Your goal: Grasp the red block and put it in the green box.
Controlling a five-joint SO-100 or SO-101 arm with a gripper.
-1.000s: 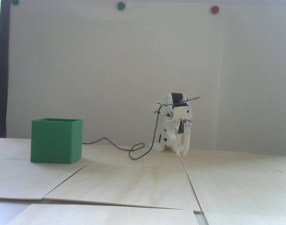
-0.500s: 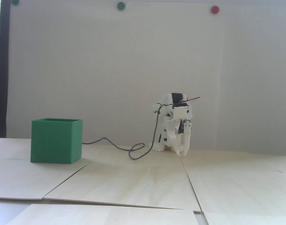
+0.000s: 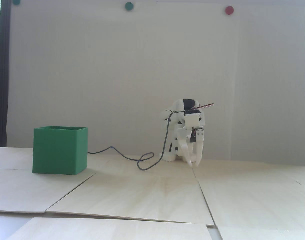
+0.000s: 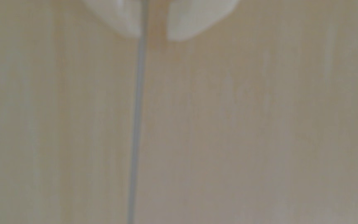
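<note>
The green box (image 3: 60, 150) stands on the wooden table at the left of the fixed view, its open top facing up. The red block shows in neither view. The white arm is folded low at the back of the table. My gripper (image 3: 194, 163) points down at a slant with its tips at the table surface, far to the right of the box. In the wrist view the gripper (image 4: 154, 37) enters from the top edge, blurred. Its two white fingertips stand almost together with only bare table between them, and it holds nothing.
A dark cable (image 3: 142, 162) loops across the table between the box and the arm base. The table is made of wooden panels with seams (image 4: 137, 129). Round magnets, green (image 3: 129, 6) and red (image 3: 229, 10), sit on the white wall behind.
</note>
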